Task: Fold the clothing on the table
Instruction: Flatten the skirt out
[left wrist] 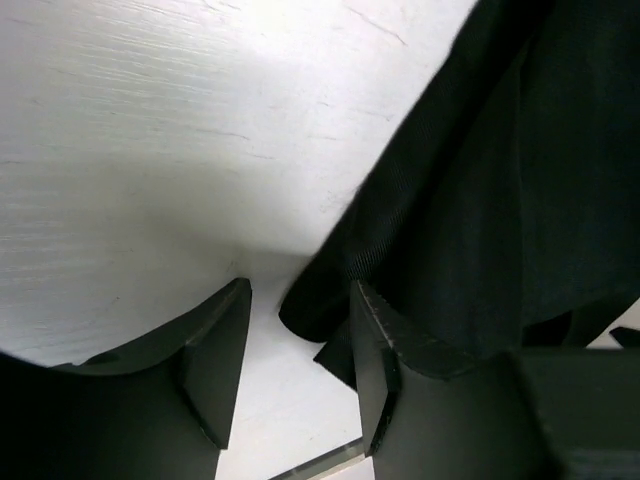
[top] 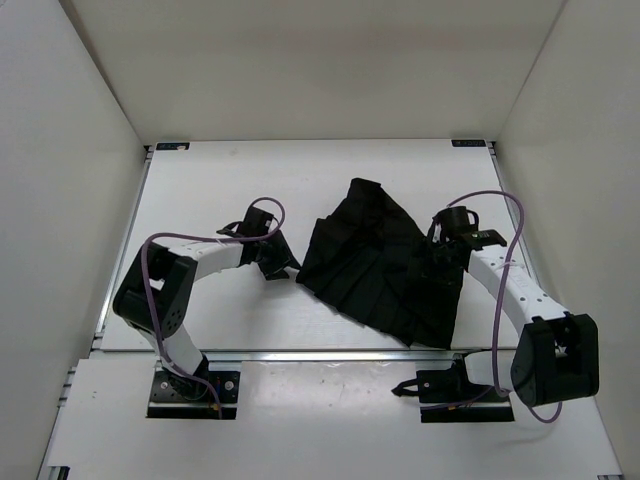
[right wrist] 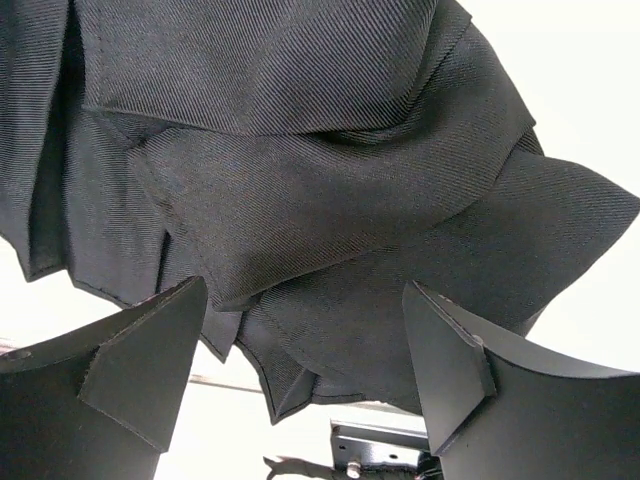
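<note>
Both spread: my left tool (left wrist: 300, 295) straddles a hem corner of the clothing (top: 380, 260), and my right tool (right wrist: 303, 295) hovers over its right side. It lies mid-right on the table (top: 230, 180), long axis far-to-near, narrow end pointing far.

White links (top: 208, 257), black joints (top: 556, 357), looping purple cables (top: 491, 194) and black wedge-shaped jaws.

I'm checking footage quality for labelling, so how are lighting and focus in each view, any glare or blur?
Top view: even light, soft shadows, but the black clothing shows pleats only faintly. Left wrist view: the table glares near white, the left claw dark with little detail. Right wrist view: weave sharp, table behind washed out.
</note>
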